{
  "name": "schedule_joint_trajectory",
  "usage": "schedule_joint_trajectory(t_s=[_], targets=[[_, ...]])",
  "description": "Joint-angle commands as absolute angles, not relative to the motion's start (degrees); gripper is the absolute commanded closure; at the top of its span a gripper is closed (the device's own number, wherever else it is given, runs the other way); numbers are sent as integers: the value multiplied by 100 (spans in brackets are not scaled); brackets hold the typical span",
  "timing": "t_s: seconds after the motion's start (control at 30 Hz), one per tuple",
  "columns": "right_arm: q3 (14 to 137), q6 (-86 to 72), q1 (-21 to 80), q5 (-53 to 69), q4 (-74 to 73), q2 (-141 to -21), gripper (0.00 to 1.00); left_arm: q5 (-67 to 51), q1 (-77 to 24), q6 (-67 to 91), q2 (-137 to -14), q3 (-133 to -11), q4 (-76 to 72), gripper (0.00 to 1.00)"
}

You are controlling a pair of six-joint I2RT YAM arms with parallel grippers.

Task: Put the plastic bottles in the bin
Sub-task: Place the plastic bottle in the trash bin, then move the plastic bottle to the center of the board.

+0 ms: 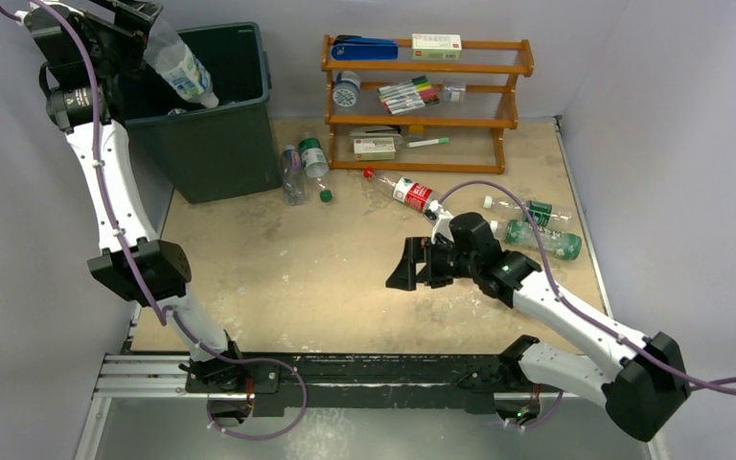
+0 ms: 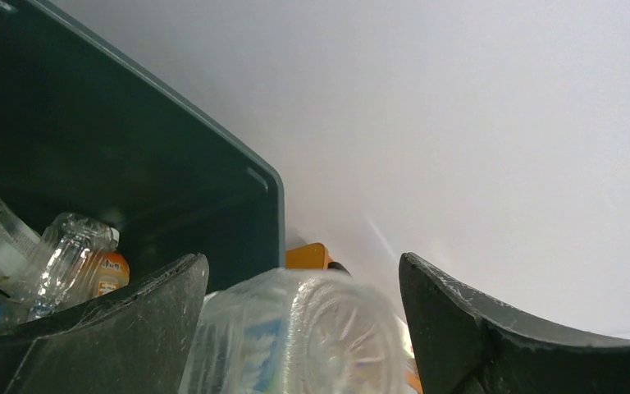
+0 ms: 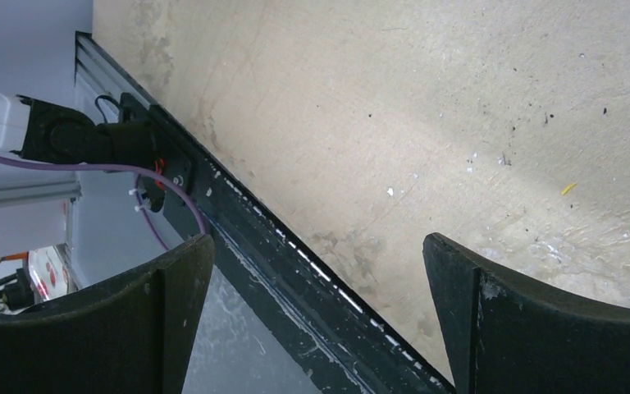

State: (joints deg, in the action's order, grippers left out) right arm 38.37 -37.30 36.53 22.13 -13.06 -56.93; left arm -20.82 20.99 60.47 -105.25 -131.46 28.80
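Note:
My left gripper [image 1: 147, 32] hangs over the dark green bin [image 1: 218, 153] at the far left. A clear blue-labelled plastic bottle [image 1: 180, 65] points cap-down into the bin from between its fingers. In the left wrist view the bottle [image 2: 312, 336] leans against the left finger [image 2: 143, 316], with a gap at the right finger, so the left gripper [image 2: 302, 264] is open. Several bottles [image 2: 70, 258] lie inside the bin [image 2: 172, 164]. My right gripper [image 1: 412, 268] [image 3: 312, 246] hovers open and empty over the table's middle.
On the table lie two bottles [image 1: 303, 171] beside the bin, a red-labelled bottle [image 1: 408, 193] and two green-labelled bottles [image 1: 540, 226] at the right. An orange wooden rack [image 1: 424, 120] with pens and boxes stands at the back. The black rail [image 3: 295, 271] runs along the near edge.

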Motion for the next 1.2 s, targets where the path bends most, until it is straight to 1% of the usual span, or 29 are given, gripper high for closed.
schedule_joint_trajectory(t_s=[0.0,0.2,0.3,0.47,0.63,0.87,1.0,1.17], targets=[[4364,-3500,3676,2243,-1166,-6038,0,-2331,2162,6019,-10591,-13350,2902,14],[4566,-3575,3677,2256,-1187,-6147,0,-2187,2324,5779,-10714,-13400,3366,13],[4737,-3602,3676,2177,-1231,-6273,0,-2221,2347,5865,-10687,-13240,3315,13],[4978,-3645,3677,2145,-1446,-6422,0,-2520,2408,6377,-9950,-12388,2533,13],[5462,-3466,3670,1929,-1613,-6946,0,-2629,2370,6357,-9105,-11790,2661,13],[6436,-3170,3590,1591,-1851,-7980,0,-2280,1531,6012,-8021,-10594,2786,12],[7002,-2926,3381,1406,-2121,-8448,0,-2268,1349,5964,-7429,-9512,2542,12],[7448,-2712,2789,1545,-2125,-8760,0,-2352,1169,5754,-6768,-8455,2345,12]])
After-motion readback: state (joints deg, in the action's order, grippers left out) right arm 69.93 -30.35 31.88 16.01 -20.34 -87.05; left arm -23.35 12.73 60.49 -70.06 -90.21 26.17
